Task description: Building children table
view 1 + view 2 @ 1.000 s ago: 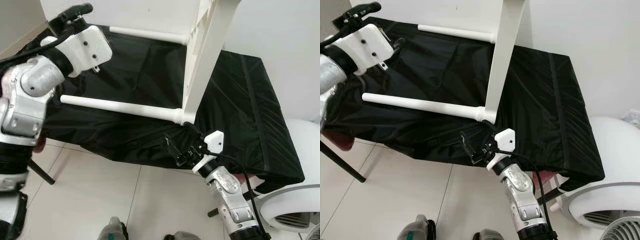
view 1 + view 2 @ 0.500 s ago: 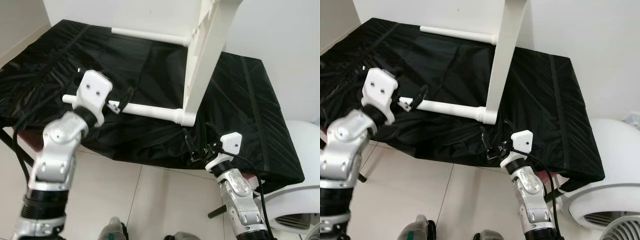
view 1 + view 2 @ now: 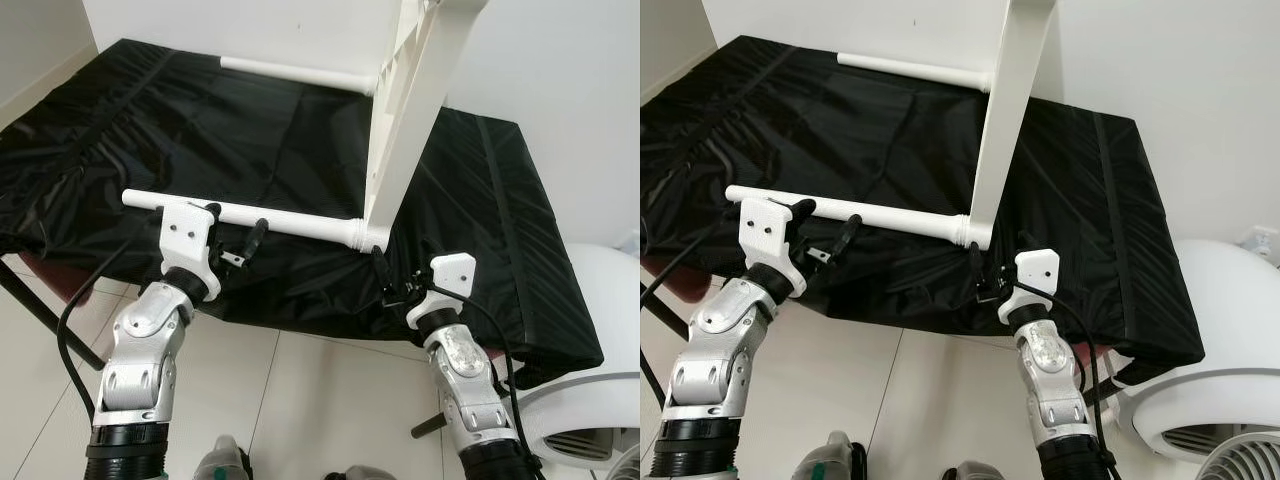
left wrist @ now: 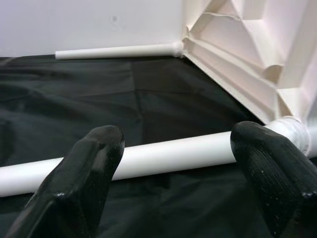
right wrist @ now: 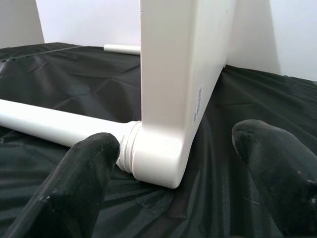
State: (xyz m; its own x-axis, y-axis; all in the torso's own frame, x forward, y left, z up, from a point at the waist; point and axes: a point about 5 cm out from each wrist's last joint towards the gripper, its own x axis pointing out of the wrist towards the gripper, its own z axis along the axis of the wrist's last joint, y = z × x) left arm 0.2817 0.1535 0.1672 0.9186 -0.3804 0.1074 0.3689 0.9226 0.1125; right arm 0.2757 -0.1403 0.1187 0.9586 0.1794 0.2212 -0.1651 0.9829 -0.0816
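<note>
A white table top point(image 3: 412, 120) stands on edge on a black cloth-covered surface point(image 3: 200, 130). Two white round legs stick out of it to the left, a near leg point(image 3: 290, 220) and a far leg point(image 3: 295, 72). My left gripper point(image 3: 234, 228) is open, just in front of the near leg's left half; in the left wrist view the near leg point(image 4: 168, 156) crosses between the fingers point(image 4: 94, 168). My right gripper point(image 3: 387, 282) is open, close below the corner where the near leg joins the table top point(image 5: 178, 74).
The black cloth hangs over the front edge above a tiled floor point(image 3: 300, 400). A white round appliance point(image 3: 600, 330) stands at the right. A dark stand leg point(image 3: 35, 315) slants under the surface at left. White walls lie behind.
My left arm has dropped from high at the far left down to the front of the near leg. My right gripper has shifted slightly right.
</note>
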